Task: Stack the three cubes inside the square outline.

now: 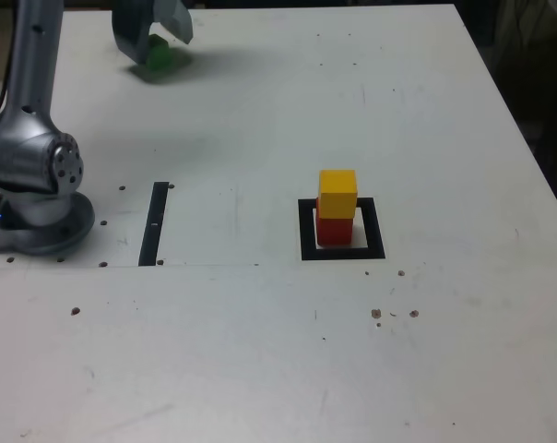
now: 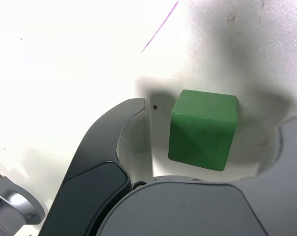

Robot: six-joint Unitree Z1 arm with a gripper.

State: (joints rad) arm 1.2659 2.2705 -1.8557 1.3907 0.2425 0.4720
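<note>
1. Two cubes already stand stacked inside the square outline (image 1: pixel 343 253): the yellow cube (image 1: pixel 337 194) sits on the red cube (image 1: pixel 334 229), so the step in hand looks like picking up the third.
2. On the white surface (image 1: pixel 260 351), the green cube (image 2: pixel 203 129) lies at the far corner on the exterior view's left, well apart from the stack.
3. Around it the fingers (image 2: pixel 197 142) are spread wide; the wrist view shows a gap on each side of the cube and nothing is held.
4. To grasp well, I judge the fingers should close squarely on two opposite flat faces, centred, so the cube does not twist.
5. Setting it on the yellow cube will call for a level, gentle release, since the top cube already sits slightly off the red one.
6. Its look: matte green, sharp-edged, faces plain and unmarked.
</note>
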